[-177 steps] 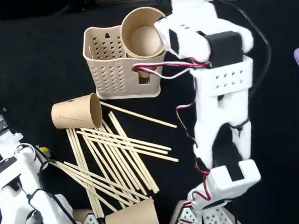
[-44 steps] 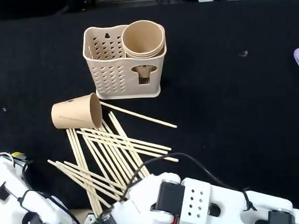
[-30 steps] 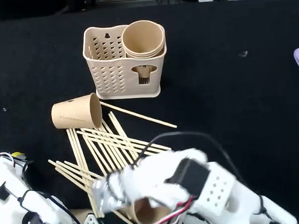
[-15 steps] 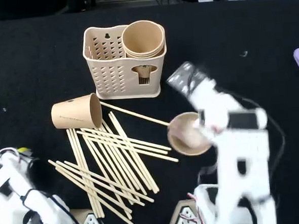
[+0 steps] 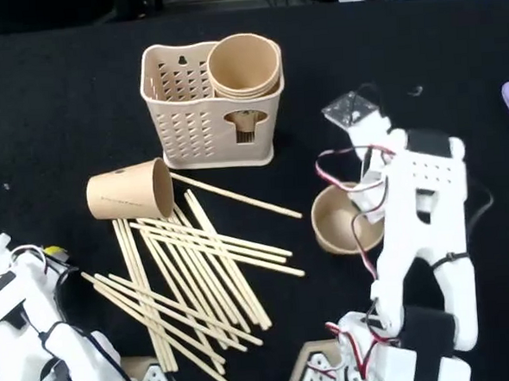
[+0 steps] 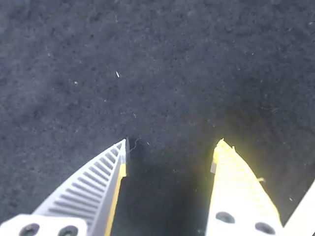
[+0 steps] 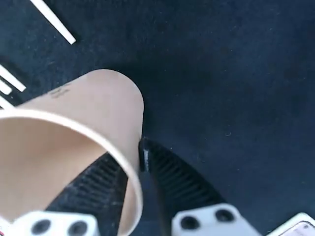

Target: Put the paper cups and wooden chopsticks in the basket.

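High view: we see our right gripper [image 5: 366, 204] clamping the rim of a paper cup [image 5: 341, 227], held right of the scattered chopsticks [image 5: 194, 263], nearer than the basket [image 5: 190, 125]. Our left gripper [image 6: 171, 147] gapes above the black table [image 6: 147, 59].

R gripper [image 7: 129, 157] left basket [image 5: 195, 129], swung back, took paper cup [image 5: 347, 219] from near side, lifted it rt of chopsticks [image 5: 190, 272].

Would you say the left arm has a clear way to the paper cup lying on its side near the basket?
Probably yes: the left gripper is open and empty, and bare table lies between that arm and the lying cup; the chopsticks lie mostly to one side.
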Tool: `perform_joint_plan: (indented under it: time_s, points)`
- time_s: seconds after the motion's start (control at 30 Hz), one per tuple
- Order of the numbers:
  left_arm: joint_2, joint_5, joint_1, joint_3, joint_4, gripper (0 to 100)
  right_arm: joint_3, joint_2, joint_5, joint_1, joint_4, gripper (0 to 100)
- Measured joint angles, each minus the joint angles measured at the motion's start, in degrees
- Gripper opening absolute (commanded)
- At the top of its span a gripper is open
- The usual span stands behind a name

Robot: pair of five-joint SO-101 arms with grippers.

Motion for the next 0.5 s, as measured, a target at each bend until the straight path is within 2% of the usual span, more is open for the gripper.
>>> perform_joint_plan:
  time_s: [0.23,0.5]
  points:
    - [0.0,0.0,0.0,0.5,0.0,28,-10.7,-5.5,-6.3,-0.4,7.1,1.1]
    - [0.0,0.0,0.0,0.5,0.0,28,-34.5,-11.7,-17.8,-11.5,10.6,1.1]
